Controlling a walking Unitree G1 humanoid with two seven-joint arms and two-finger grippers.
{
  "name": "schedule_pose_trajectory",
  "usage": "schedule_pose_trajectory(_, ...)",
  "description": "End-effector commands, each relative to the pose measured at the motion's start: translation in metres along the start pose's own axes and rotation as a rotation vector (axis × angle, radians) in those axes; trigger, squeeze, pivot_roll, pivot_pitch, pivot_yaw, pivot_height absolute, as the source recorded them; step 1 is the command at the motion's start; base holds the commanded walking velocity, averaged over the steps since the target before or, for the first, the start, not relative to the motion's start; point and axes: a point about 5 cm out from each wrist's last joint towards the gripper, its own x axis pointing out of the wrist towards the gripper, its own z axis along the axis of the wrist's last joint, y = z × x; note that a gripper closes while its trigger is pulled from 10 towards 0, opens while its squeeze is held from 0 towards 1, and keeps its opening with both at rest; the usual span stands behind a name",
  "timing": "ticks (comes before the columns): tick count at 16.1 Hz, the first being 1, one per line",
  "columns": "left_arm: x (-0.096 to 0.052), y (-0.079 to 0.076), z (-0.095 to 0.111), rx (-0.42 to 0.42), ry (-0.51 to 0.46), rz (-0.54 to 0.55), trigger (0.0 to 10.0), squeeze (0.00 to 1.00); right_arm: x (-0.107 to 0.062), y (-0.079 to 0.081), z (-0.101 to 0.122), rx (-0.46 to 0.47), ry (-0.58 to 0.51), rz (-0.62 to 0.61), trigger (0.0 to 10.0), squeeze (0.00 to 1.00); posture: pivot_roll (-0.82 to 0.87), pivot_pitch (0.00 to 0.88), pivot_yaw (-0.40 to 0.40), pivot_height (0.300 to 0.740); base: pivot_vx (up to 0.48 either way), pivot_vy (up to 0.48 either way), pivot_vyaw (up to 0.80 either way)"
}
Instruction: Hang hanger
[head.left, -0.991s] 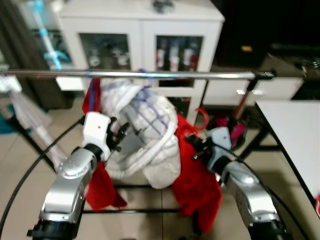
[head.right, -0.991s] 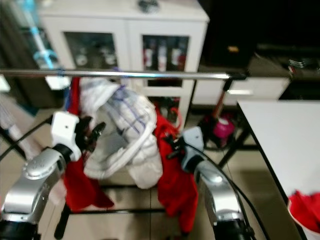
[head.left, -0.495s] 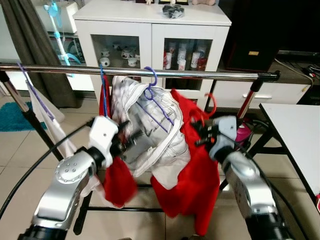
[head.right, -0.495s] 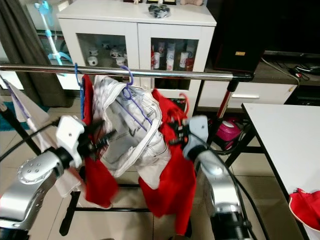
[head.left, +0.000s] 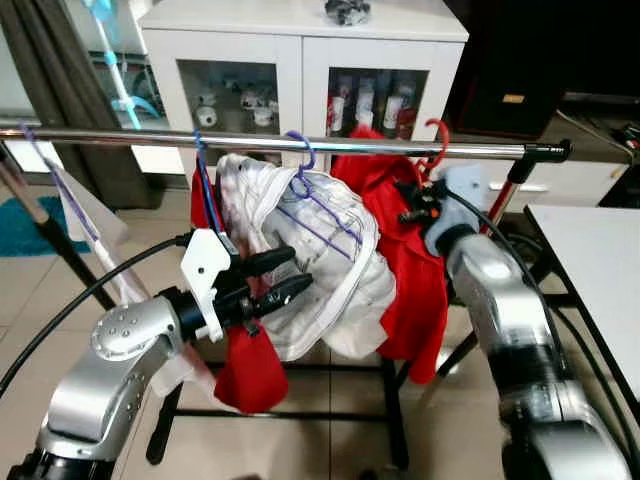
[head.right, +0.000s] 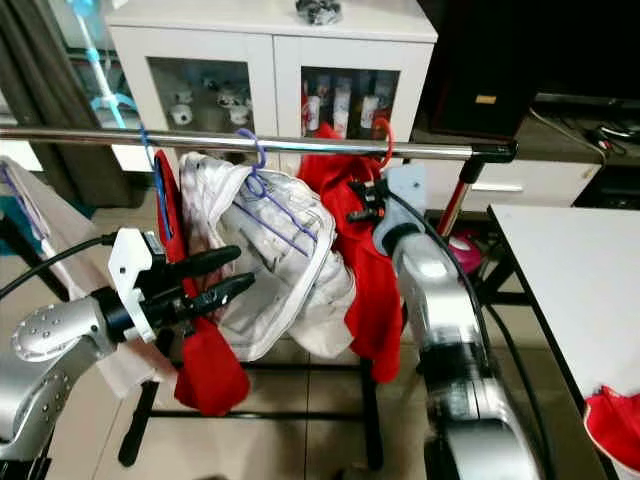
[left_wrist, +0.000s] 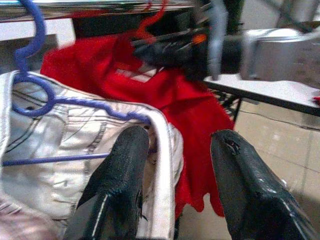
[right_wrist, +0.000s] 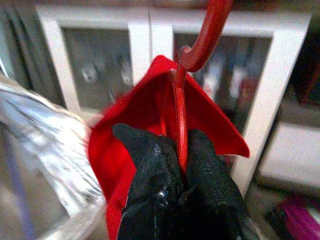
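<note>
A white cabinet (head.left: 300, 45) with glass doors stands against the back wall, small bottles and figurines (head.left: 365, 100) lined up on its shelves and a dark object (head.left: 345, 10) lying on top. To its right sits a black cabinet (head.left: 520, 60). A dark curtain (head.left: 35, 70) hangs at the far left above a patch of teal rug (head.left: 18, 225). A white table (head.left: 600, 260) juts in from the right, its corner carrying a red cloth (head.right: 615, 420). Beige floor tiles (head.left: 330, 440) stretch below, with a pink object (head.right: 462, 248) resting near the table's legs
</note>
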Motion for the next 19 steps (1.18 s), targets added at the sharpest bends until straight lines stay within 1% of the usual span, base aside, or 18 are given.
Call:
schedule_pose_trajectory(1,-0.001,0.000,0.006,0.010,-0.001,-0.021,10.0,0.00,0.007,-0.006,0.003,-0.021,0.038,-0.022,10.0,0.00,-0.02,0.000,-0.001,0.740,0.000,0.000,0.00)
schedule_pose_trajectory(3,-0.002,-0.001,0.006,0.005,0.001,-0.027,10.0,0.00,0.013,-0.009,0.002,-0.012,0.067,-0.036,10.0,0.00,-0.02,0.000,-0.005,0.740,0.000,0.000,0.00)
schedule_pose_trajectory(5,-0.004,-0.002,0.007,-0.005,0.006,-0.035,10.0,0.00,0.020,-0.013,-0.001,-0.004,0.120,-0.053,10.0,0.00,-0.01,0.000,-0.008,0.740,0.000,0.000,0.00)
schedule_pose_trajectory(6,-0.004,-0.002,0.006,-0.006,0.007,-0.037,10.0,0.00,0.020,-0.013,-0.002,0.002,0.127,-0.054,10.0,0.00,-0.01,0.000,-0.008,0.740,0.000,0.000,0.00)
schedule_pose_trajectory(7,-0.005,-0.002,0.006,-0.009,0.012,-0.033,10.0,0.00,0.021,-0.014,-0.006,0.015,0.159,-0.054,10.0,0.00,-0.01,0.000,-0.008,0.740,0.000,0.000,0.00)
schedule_pose_trajectory(8,-0.006,-0.002,0.005,-0.010,0.019,-0.028,10.0,0.00,0.021,-0.015,-0.012,0.005,0.189,-0.049,10.0,0.00,-0.01,0.000,-0.008,0.740,0.000,0.000,0.00)
schedule_pose_trajectory(9,-0.007,-0.002,0.005,-0.010,0.022,-0.026,10.0,0.00,0.020,-0.015,-0.014,0.015,0.194,-0.038,10.0,0.00,0.00,0.000,-0.010,0.740,0.000,0.000,0.00)
schedule_pose_trajectory(10,-0.008,-0.002,0.005,-0.011,0.025,-0.024,10.0,0.00,0.019,-0.016,-0.016,0.026,0.192,-0.025,10.0,0.15,0.00,0.000,-0.010,0.740,0.000,0.000,0.00)
schedule_pose_trajectory(11,-0.009,-0.002,0.005,-0.012,0.030,-0.020,10.0,0.00,0.016,-0.017,-0.019,0.021,0.199,-0.014,10.0,0.26,0.00,0.000,-0.009,0.740,0.000,0.000,0.00)
schedule_pose_trajectory(12,-0.010,-0.002,0.002,-0.011,0.042,-0.009,10.0,0.00,0.011,-0.019,-0.024,0.002,0.202,-0.001,10.0,1.00,-0.01,0.000,-0.006,0.740,0.000,0.000,0.00)
schedule_pose_trajectory(14,-0.010,-0.001,0.000,-0.016,0.052,0.006,10.0,0.00,0.006,-0.023,-0.023,0.004,0.154,0.011,10.0,1.00,-0.01,0.000,-0.002,0.740,0.000,0.000,0.00)
schedule_pose_trajectory(15,-0.010,0.000,-0.002,-0.019,0.057,0.024,10.0,0.00,0.002,-0.024,-0.015,0.020,0.070,0.024,10.0,1.00,-0.02,0.000,0.000,0.740,0.000,0.000,0.00)
schedule_pose_trajectory(16,-0.009,0.003,-0.003,-0.017,0.045,0.066,10.0,0.00,-0.006,-0.023,-0.002,0.054,-0.040,0.048,10.0,1.00,-0.02,0.000,0.004,0.740,0.000,0.000,0.00)
schedule_pose_trajectory(17,-0.008,0.004,-0.003,-0.015,0.040,0.076,10.0,0.00,-0.008,-0.022,0.000,0.060,-0.062,0.055,10.0,1.00,-0.02,0.000,0.004,0.740,0.000,0.000,0.00)
schedule_pose_trajectory(18,-0.008,0.009,-0.002,-0.026,0.022,0.142,10.0,0.00,-0.019,-0.020,0.010,0.058,-0.132,0.082,10.0,1.00,-0.03,0.000,0.005,0.740,0.000,0.000,0.00)
schedule_pose_trajectory(19,-0.011,0.018,-0.003,-0.001,0.041,0.264,10.0,0.00,-0.037,-0.016,0.022,0.065,-0.232,0.098,10.0,1.00,-0.03,0.000,0.003,0.740,0.000,0.000,0.00)
